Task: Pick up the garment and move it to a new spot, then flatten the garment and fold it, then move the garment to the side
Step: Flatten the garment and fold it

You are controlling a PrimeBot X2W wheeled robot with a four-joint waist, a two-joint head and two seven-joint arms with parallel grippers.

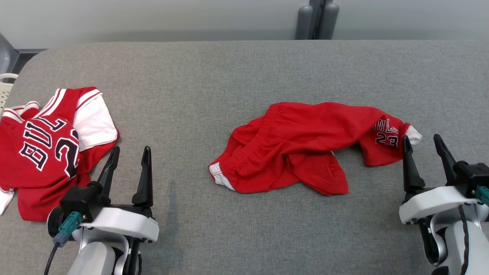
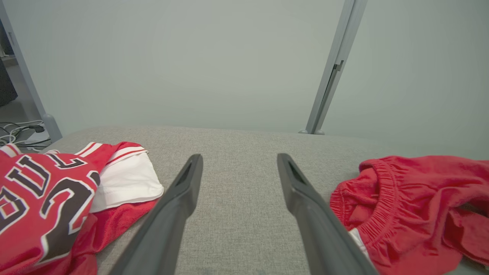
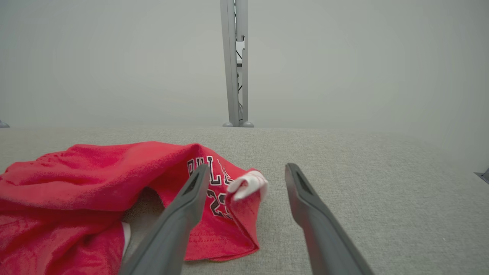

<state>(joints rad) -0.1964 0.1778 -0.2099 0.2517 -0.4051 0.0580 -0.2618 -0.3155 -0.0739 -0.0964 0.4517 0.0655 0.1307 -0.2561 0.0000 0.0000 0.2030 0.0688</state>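
The garment (image 1: 298, 152), a pair of red shorts with a black and white "23" print, lies crumpled on the grey table (image 1: 244, 68), right of centre. My right gripper (image 1: 421, 138) stands open at the shorts' right end, where a white hem corner (image 3: 248, 185) is still raised off the table between and just ahead of the fingertips, ungripped. In the right wrist view the shorts (image 3: 76, 183) spread to the left of the open right gripper (image 3: 247, 170). My left gripper (image 1: 131, 149) is open over bare table, left of the shorts (image 2: 412, 206); nothing lies between the left gripper's (image 2: 239, 158) fingers.
A red and white jersey (image 1: 42, 149) lies at the table's left end, just left of my left gripper, and appears in the left wrist view too (image 2: 38, 194). A grey post (image 1: 317, 19) stands behind the table's far edge. A pale basket rim (image 1: 5, 88) sits off the left edge.
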